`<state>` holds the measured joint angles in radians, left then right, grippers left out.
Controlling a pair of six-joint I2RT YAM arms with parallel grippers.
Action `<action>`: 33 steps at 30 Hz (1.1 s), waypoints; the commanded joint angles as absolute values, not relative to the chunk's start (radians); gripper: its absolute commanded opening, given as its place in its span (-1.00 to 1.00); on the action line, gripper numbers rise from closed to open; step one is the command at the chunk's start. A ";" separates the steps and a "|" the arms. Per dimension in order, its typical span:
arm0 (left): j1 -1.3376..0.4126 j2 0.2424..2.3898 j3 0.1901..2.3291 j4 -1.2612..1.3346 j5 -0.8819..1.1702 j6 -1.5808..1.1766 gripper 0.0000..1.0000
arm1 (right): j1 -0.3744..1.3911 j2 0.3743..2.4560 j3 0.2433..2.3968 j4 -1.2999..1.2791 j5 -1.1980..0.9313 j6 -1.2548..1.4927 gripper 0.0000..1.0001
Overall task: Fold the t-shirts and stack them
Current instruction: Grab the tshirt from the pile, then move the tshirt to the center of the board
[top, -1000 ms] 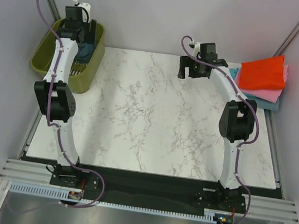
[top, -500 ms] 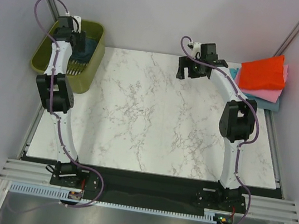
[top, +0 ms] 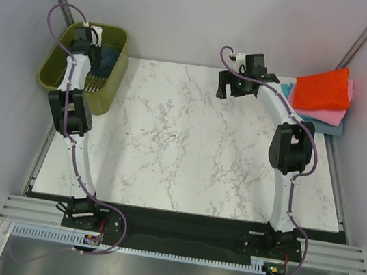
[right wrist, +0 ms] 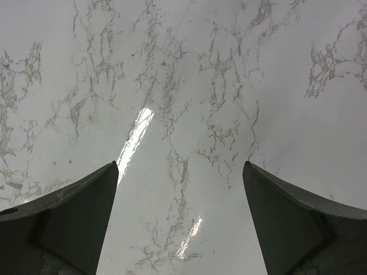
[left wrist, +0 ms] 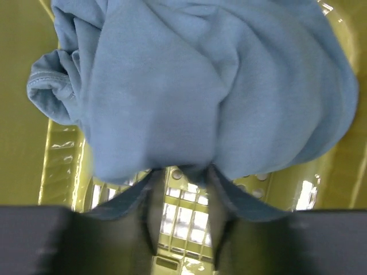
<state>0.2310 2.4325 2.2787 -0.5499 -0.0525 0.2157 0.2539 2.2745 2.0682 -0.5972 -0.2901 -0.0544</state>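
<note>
An overhead view shows two robot arms at a white marble table. An olive-green plastic basket is set at the far left corner, and the left arm is reached down into it. A crumpled slate blue-grey t-shirt is seen lying inside the basket, filling most of the left wrist view. The left gripper is pressed against the shirt's underside, its jaws partly apart and its tips covered by cloth; whether the cloth is actually pinched cannot be told. The right gripper is held above bare marble near the far edge, jaws spread wide, with nothing between them. At the far right corner, folded shirts are stacked: a red-orange t-shirt on top, a pink t-shirt beneath, and a teal blue t-shirt at the bottom.
</note>
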 commanded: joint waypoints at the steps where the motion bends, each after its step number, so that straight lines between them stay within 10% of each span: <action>1: 0.232 2.422 2.333 -0.494 -0.052 0.238 -0.29 | 0.264 2.267 2.051 -0.569 -0.278 -0.072 0.96; 5: 0.232 2.385 2.329 -0.506 -0.054 0.207 -0.96 | 0.265 2.252 2.029 -0.571 -0.276 -0.072 0.96; 33: 0.071 1.741 2.106 -0.503 0.324 0.106 -0.96 | 0.319 1.988 1.928 -0.561 -0.172 -0.169 0.96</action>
